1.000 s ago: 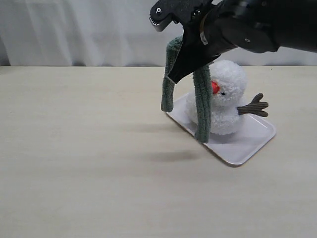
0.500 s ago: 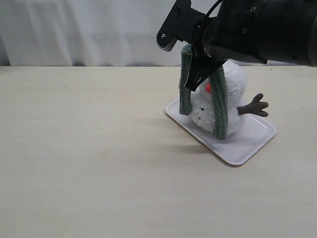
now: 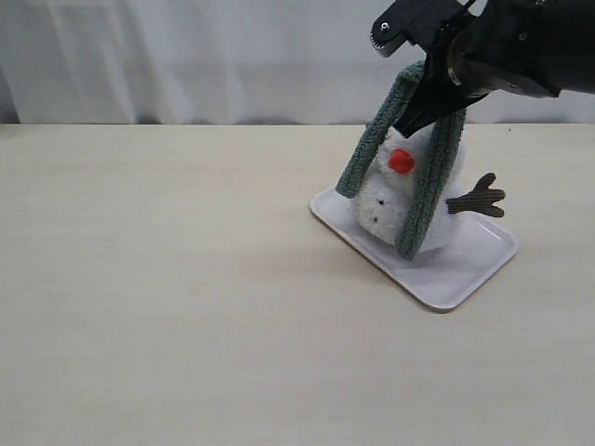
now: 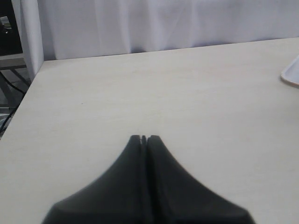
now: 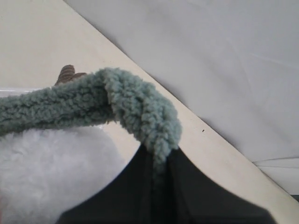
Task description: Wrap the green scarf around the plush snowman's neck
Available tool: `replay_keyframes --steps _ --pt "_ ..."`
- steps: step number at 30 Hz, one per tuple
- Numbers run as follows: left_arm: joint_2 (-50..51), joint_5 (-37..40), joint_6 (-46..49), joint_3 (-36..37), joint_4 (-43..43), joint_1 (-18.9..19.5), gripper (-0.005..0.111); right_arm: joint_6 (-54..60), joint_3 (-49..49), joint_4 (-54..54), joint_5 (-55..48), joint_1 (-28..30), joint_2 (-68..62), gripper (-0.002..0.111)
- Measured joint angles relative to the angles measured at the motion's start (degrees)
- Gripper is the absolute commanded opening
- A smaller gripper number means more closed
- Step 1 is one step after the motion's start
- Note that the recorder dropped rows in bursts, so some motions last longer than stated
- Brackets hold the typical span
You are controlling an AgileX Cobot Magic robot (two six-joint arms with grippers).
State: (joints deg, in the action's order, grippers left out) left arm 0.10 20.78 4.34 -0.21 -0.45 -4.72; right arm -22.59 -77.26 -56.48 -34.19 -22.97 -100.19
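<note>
Bright, soft, even light; no glare anywhere.
Only a faint shadow lies on the worktop (image 3: 279, 271) beside the tray (image 3: 465, 279). The left gripper (image 4: 144, 138) and right gripper (image 5: 158, 161) look blurred up close; the green scarf (image 5: 140, 107) is sharp.

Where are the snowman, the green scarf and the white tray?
plush snowman (image 3: 388, 193), exterior view, on its fluffy white belly.
green scarf (image 3: 429, 186), exterior view, on the strand that hangs lower.
white tray (image 3: 465, 269), exterior view, on its bare front corner.
</note>
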Motion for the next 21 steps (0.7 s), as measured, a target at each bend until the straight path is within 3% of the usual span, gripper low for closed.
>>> replay_keyframes --steps 21 --pt "0.0 0.0 0.0 0.0 0.0 0.0 0.0 -0.52 0.0 -0.5 -0.18 3.36 -5.14 0.004"
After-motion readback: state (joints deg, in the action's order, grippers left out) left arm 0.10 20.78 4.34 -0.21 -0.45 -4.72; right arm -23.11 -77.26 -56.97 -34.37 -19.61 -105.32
